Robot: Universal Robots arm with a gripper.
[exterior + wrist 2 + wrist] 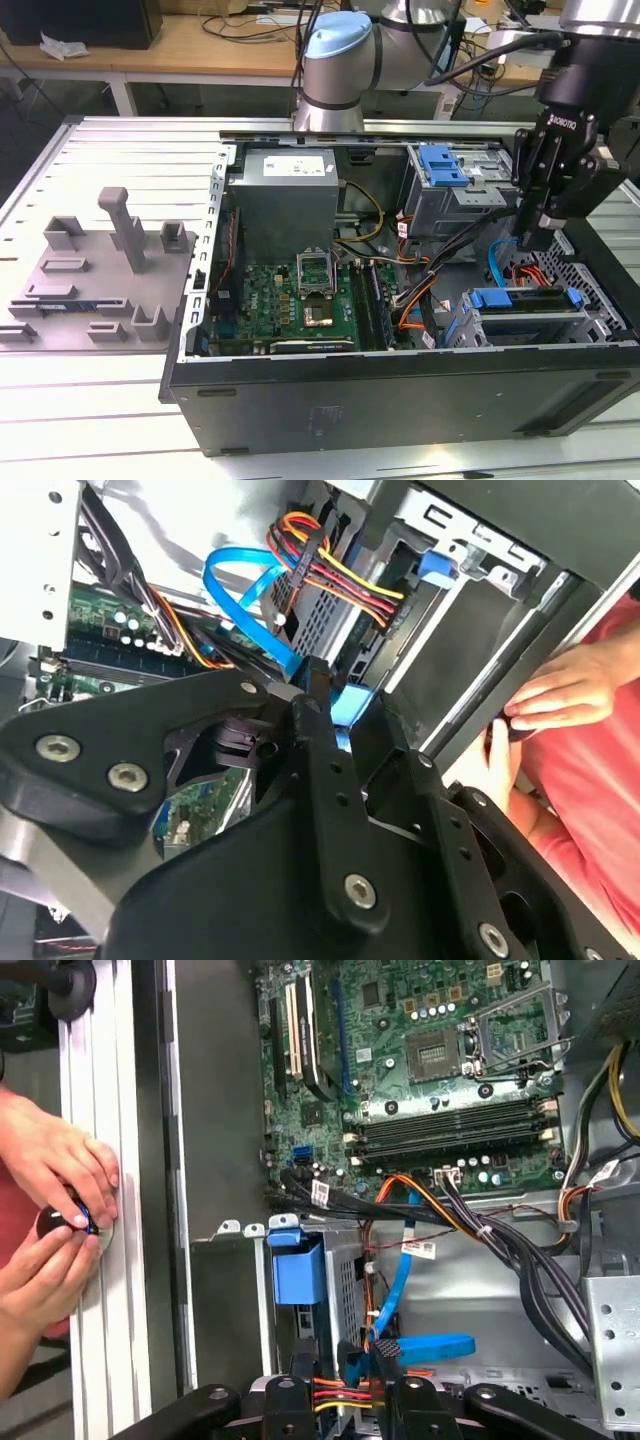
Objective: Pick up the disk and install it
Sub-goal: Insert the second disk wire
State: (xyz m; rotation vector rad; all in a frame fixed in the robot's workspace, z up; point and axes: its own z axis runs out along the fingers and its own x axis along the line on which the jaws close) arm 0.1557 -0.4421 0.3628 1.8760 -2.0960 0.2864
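Note:
The disk (527,300), silver with a bright blue bracket, lies in the drive bay at the front corner of the open computer case (400,390), on the exterior view's right. Its blue bracket end (298,1268) shows in the first wrist view beside the perforated cage. My gripper (532,240) hangs just above and behind the disk, inside the case, among the cables. The fingers (290,1400) stand a little apart with nothing held between them; red and yellow wires run behind them. In the second wrist view the black fingers (312,715) point at a patch of blue plastic.
A blue data cable (400,1260) and a red-yellow wire bundle (340,570) cross the space under the gripper. A person's hands (50,1220) hold a small dark object at the case's outer edge. The grey power-supply box (285,195), the motherboard (300,300) and a grey fixture (100,280) lie to the left.

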